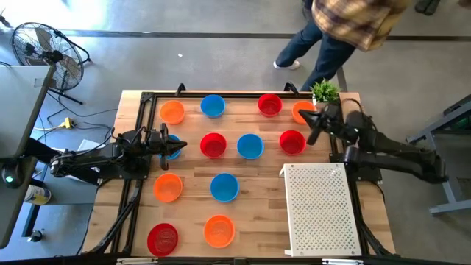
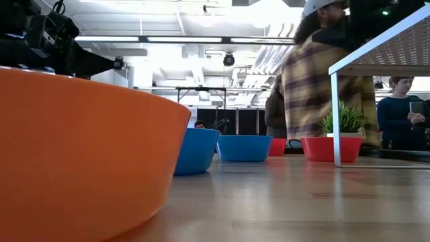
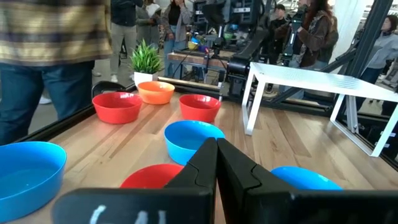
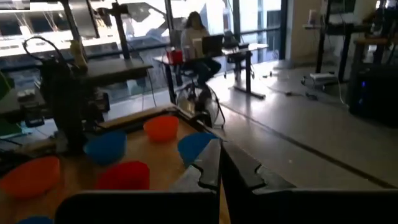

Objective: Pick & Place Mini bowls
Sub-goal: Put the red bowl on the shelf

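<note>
The left gripper point(image 1: 179, 145), jaws closed and empty, hung over a blue mini bowl point(image 1: 171, 148), like the right gripper point(image 1: 312, 137) beside an orange mini bowl point(image 1: 292, 142).

Glossy red, orange and blue mini bowls point(image 1: 213, 145) on a pale wood-grain surface point(image 1: 257, 199), white perforated tray point(image 1: 320, 206) beside them, green plant point(image 1: 324, 91) beyond the tray, yellow-brown plaid shirt point(image 1: 358, 20) on a person

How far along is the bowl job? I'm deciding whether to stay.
Nothing looks done: the mini bowls lie spread singly on the table, none on the white tray. Nothing is held: the left gripper, shut, hovers over a blue bowl; the right gripper, shut, sits beside an orange bowl. Every bowl is left to move.
</note>
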You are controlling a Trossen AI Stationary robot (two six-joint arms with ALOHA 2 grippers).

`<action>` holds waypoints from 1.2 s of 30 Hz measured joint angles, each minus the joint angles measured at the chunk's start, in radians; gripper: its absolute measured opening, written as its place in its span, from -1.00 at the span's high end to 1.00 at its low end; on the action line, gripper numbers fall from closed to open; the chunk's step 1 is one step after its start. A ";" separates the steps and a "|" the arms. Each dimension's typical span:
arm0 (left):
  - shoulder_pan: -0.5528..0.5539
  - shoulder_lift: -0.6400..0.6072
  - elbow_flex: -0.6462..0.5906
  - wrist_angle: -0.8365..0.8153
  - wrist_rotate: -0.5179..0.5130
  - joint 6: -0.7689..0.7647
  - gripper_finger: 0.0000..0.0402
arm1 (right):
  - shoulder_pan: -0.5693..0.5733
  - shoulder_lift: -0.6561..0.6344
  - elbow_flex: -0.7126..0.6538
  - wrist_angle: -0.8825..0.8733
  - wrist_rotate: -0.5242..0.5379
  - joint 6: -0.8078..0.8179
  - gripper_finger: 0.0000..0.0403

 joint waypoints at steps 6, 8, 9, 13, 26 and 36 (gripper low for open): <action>0.000 0.000 0.000 0.000 -0.011 0.038 1.00 | 0.000 0.241 0.246 -0.320 0.044 0.083 1.00; 0.000 0.000 0.000 0.001 -0.019 0.046 1.00 | 0.000 0.308 0.318 -0.450 0.057 0.125 1.00; 0.000 0.000 0.000 0.002 -0.023 0.048 1.00 | -0.001 0.338 0.351 -0.514 0.064 0.153 1.00; 0.000 0.000 0.000 0.003 -0.033 0.064 1.00 | -0.037 0.432 0.439 -0.759 0.028 0.325 1.00; 0.000 0.000 0.000 0.013 -0.079 0.079 1.00 | -0.212 0.564 0.325 -0.918 -0.114 0.549 0.42; 0.000 0.000 0.000 0.013 -0.082 0.094 1.00 | -0.304 0.655 0.212 -0.834 -0.182 0.539 0.25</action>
